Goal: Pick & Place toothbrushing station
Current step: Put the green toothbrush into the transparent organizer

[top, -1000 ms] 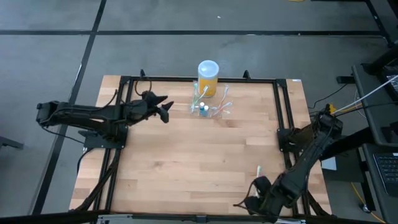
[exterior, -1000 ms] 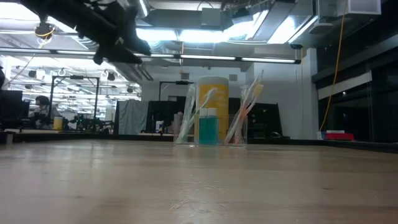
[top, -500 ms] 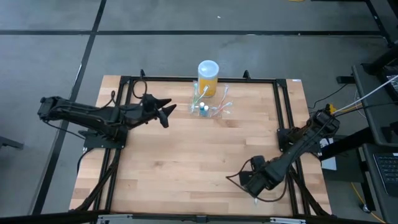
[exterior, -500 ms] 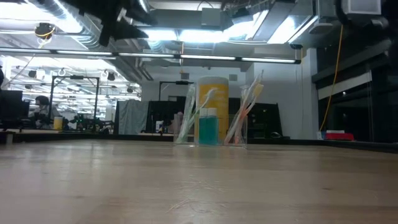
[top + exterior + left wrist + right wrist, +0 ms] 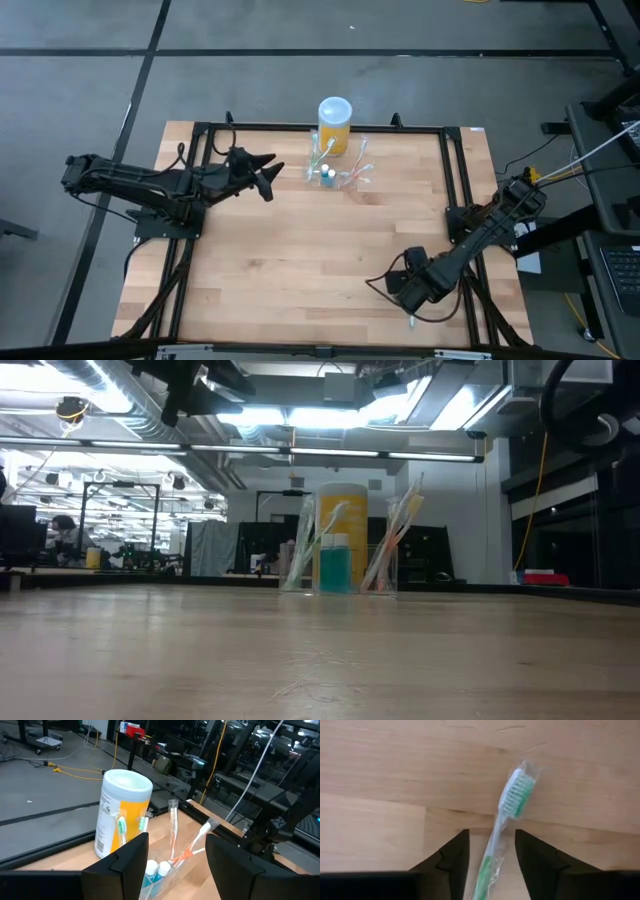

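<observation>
- Nearest, low and right of centre in the high view, the right gripper point(image 5: 402, 288) hangs over the wooden table point(image 5: 300, 260), jaws spread, straddling a green-bristled toothbrush point(image 5: 506, 820) in a crinkly clear wrapper; it doesn't look pinched yet
- Upper left of centre, the left gripper point(image 5: 268, 178) hovers just beside the toothbrushing station point(image 5: 338, 172), jaws spread, holding nothing
- That station sits top centre: thin see-through plastic, already holding slim brushes and white-capped blue tubes
- Behind it, touching or nearly so, a smooth yellow container point(image 5: 334, 124) with a round white lid
- I'd judge the job well along, though right now nothing gripped, nothing lifted
</observation>
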`<state>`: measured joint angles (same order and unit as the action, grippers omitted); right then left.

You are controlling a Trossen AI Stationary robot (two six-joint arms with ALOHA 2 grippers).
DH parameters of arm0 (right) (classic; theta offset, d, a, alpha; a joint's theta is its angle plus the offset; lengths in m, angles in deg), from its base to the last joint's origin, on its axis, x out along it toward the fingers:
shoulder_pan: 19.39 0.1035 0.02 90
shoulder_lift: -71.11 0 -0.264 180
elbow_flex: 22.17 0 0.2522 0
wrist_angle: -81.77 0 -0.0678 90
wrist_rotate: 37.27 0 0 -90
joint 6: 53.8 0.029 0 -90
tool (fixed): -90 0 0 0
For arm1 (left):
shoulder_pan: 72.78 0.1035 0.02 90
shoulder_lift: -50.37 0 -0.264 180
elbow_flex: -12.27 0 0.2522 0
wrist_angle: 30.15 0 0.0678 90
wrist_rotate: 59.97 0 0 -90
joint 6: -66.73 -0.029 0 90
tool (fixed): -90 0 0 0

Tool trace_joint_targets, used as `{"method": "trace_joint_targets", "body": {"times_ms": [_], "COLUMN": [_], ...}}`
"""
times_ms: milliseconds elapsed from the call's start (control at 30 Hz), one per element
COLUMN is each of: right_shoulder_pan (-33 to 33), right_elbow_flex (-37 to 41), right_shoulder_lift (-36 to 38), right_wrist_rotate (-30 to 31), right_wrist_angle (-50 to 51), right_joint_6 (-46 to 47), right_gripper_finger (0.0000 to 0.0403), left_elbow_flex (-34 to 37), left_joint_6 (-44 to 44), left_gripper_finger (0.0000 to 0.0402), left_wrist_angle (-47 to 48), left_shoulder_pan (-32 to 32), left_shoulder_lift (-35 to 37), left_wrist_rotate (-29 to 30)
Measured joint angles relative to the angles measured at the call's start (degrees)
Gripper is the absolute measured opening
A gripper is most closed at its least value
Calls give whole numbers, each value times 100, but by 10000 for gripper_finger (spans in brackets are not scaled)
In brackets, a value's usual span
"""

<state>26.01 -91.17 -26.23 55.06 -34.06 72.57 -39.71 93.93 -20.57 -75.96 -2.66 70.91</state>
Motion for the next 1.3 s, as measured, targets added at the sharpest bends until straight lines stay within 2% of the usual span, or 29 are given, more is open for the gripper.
{"method": "trace_joint_targets", "body": {"times_ms": [233, 400, 500, 700, 800, 900, 967, 1033, 1100, 1167, 1233, 1300], "right_shoulder_pan": [88, 153, 123, -241, -505, -840, -1103, -1425, -1742, -2062, -2335, -2516], "right_elbow_flex": [0, 0, -2, -124, -317, -488, -555, -614, -625, -629, -629, -629], "right_shoulder_lift": [0, 2, 0, 2, 13, 122, 234, 290, 331, 341, 341, 341], "right_wrist_rotate": [27, 252, 618, 1982, 2756, 3479, 3750, 3754, 3619, 3279, 2918, 2712], "right_wrist_angle": [-11, -55, -196, -807, -1285, -2026, -2591, -3096, -3658, -4305, -4739, -5120], "right_joint_6": [-8, 11, 7, -477, -1302, -2533, -3492, -4411, -5354, -6184, -6743, -7116], "right_gripper_finger": [99, 16, 7, 3, 2, 1, 1, 1, 1, 1, 1, 1], "left_elbow_flex": [0, 0, 0, 0, 0, 0, 0, 0, 0, 4, 0, -2], "left_joint_6": [55, 75, 100, 169, 134, 646, 1292, 1971, 2257, 1958, 1308, 1000], "left_gripper_finger": [194, 194, 194, 194, 194, 194, 194, 194, 194, 194, 194, 194], "left_wrist_angle": [-31, -31, 37, 613, 1086, 1933, 2617, 3223, 3479, 3319, 2577, 2055], "left_shoulder_pan": [0, 0, -15, -126, -133, -101, -47, 13, 58, 68, -13, -173], "left_shoulder_lift": [0, 0, 20, 338, 518, 611, 640, 629, 526, 419, 306, 237], "left_wrist_rotate": [17, 152, 500, 1279, 1368, 1331, 1132, 749, 203, -604, -1393, -1663]}}
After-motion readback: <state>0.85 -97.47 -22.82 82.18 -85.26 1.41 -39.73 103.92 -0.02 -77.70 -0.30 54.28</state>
